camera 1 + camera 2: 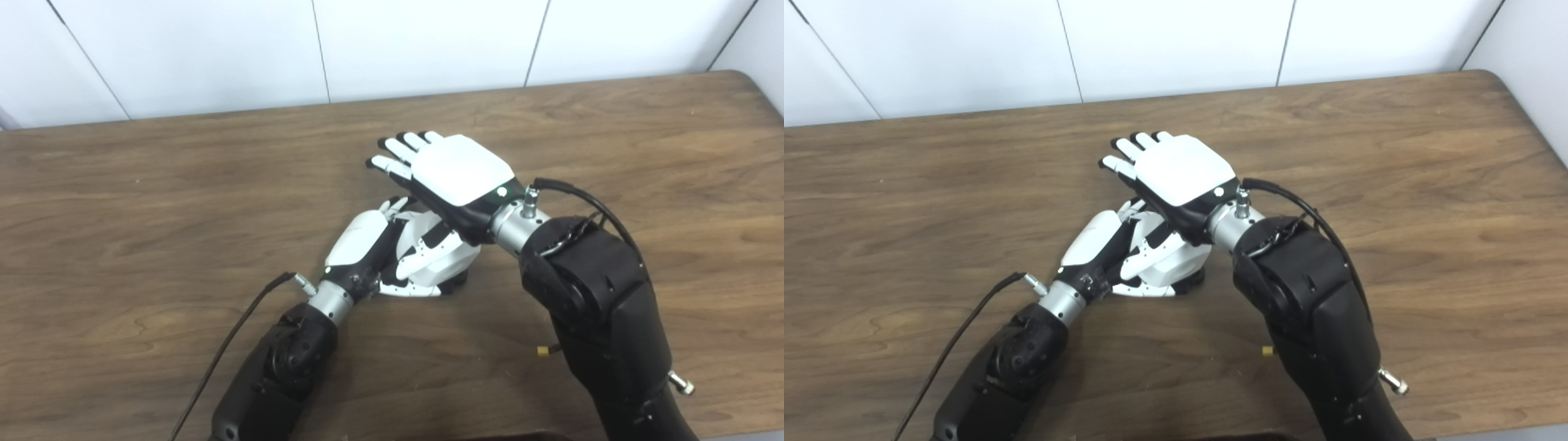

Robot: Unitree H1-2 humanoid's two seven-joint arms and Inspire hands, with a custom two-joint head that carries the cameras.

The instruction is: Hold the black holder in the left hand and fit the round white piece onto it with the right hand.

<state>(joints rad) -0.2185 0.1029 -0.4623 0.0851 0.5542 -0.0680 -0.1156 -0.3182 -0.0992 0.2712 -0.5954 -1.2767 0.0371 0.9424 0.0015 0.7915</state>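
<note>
Near the frame's centre, the round white piece [429, 257] is seen in the left hand; the black holder [456, 282] can't be made out, so fitting can't be judged. The left hand [361, 242] is wrapped around the piece. The right hand [450, 168] is held flat above, fingers extended, grasping nothing; no containers are seen on the table [122, 214].

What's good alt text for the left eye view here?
The left robot hand is wrapped around a white piece above the wooden table. The right robot hand hovers flat just above it, fingers extended and holding nothing.
</note>
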